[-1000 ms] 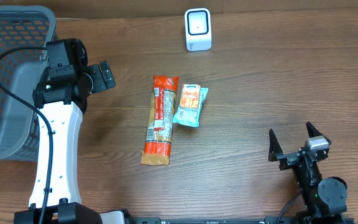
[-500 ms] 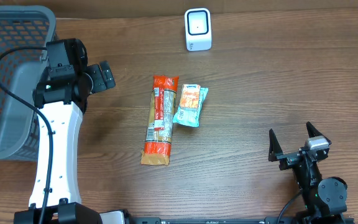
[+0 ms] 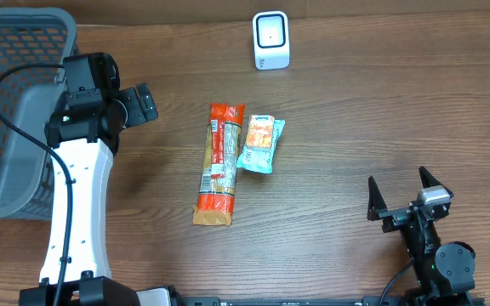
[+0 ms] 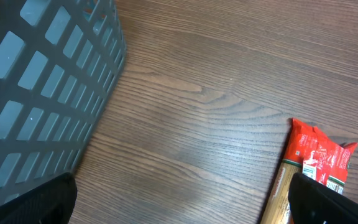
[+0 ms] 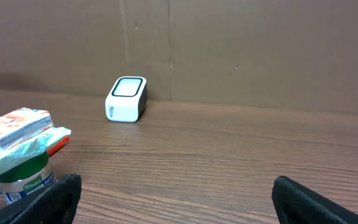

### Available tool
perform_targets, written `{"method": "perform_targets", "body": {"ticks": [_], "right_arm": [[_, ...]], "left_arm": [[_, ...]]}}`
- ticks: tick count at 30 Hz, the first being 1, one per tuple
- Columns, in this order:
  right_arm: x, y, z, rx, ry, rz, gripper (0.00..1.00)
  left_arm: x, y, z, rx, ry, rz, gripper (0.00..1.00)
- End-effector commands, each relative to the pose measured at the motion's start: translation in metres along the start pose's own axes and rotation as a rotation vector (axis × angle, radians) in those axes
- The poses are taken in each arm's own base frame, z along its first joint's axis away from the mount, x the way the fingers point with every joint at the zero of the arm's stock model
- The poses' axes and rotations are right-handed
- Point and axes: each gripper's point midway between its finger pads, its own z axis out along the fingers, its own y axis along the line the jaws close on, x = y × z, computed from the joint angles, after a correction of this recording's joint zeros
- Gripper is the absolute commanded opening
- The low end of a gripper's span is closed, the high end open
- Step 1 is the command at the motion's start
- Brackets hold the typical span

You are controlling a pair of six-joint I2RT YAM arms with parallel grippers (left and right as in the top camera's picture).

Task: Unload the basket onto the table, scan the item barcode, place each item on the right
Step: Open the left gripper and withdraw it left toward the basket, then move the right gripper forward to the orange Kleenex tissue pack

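The orange packet and teal packet are laid touching; left gripper and right gripper are spread wide, empty.

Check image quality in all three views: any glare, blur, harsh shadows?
Overhead: even light, sharp, only soft shadows on the table. Left wrist: basket and wood grain crisp; left tool tips are dark, featureless shapes in the bottom corners. Right wrist: scanner sharp; right tool tips likewise dark and soft-edged.
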Motion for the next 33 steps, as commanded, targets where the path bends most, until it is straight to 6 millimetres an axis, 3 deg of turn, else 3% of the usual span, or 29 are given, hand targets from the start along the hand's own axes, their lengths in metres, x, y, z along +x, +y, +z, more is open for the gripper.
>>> {"method": "perform_targets", "body": {"ticks": [1,7,18,22,27,33], "right_arm": [[0.001,0.0,0.0,0.0,-0.006,-0.001,1.0],[0.001,0.0,0.0,0.0,-0.008,0.0,1.0],[-0.008,0.003,-0.005,-0.016,0.021,0.151,1.0],[-0.034,0.003,-0.017,-0.012,0.032,0.155,1.0],[-0.087,0.004,-0.043,-0.014,0.006,0.155,1.0],[-0.136,0.005,-0.06,-0.012,0.029,0.158,1.0]], "left_arm": [[-0.002,0.001,0.002,-0.007,0.002,0.017,1.0],[-0.002,0.001,0.002,-0.007,0.002,0.017,1.0],[-0.002,0.001,0.002,-0.007,0.002,0.017,1.0],[-0.002,0.002,0.002,-0.007,0.002,0.017,1.0],[-0.002,0.001,0.002,-0.007,0.002,0.017,1.0],[-0.002,0.001,0.002,-0.007,0.002,0.017,1.0]]}}
